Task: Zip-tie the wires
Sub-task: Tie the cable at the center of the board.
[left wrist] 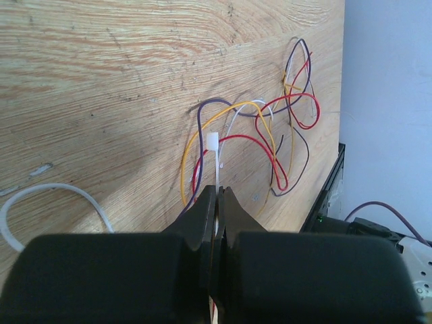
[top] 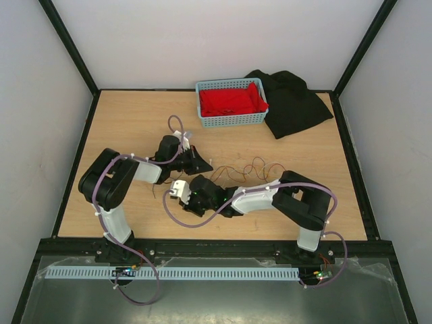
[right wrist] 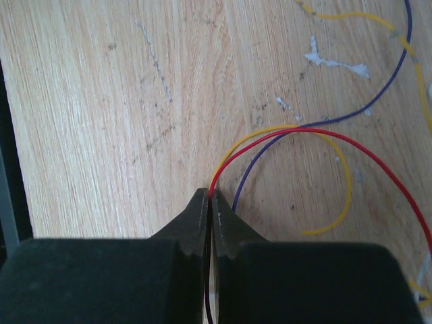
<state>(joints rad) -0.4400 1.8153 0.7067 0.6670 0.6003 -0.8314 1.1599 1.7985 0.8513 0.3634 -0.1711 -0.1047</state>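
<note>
The wires (top: 253,167) are thin curly strands lying mid-table; they look red, yellow, purple and white in the left wrist view (left wrist: 270,145). The zip tie (left wrist: 214,152) is a whitish strip with its head up, standing among the wires. My left gripper (left wrist: 219,189) is shut on the zip tie's strip; in the top view it (top: 202,164) sits at the wires' left end. My right gripper (right wrist: 210,193) is shut on the red and yellow wires (right wrist: 270,135), with a purple strand beside them. In the top view it (top: 200,182) is just in front of the left gripper.
A blue basket (top: 231,119) with red cloth stands at the back, with a black cloth (top: 290,101) to its right. A white curved strip (left wrist: 40,192) lies on the wood to the left of my left gripper. White flecks (right wrist: 331,61) mark the table.
</note>
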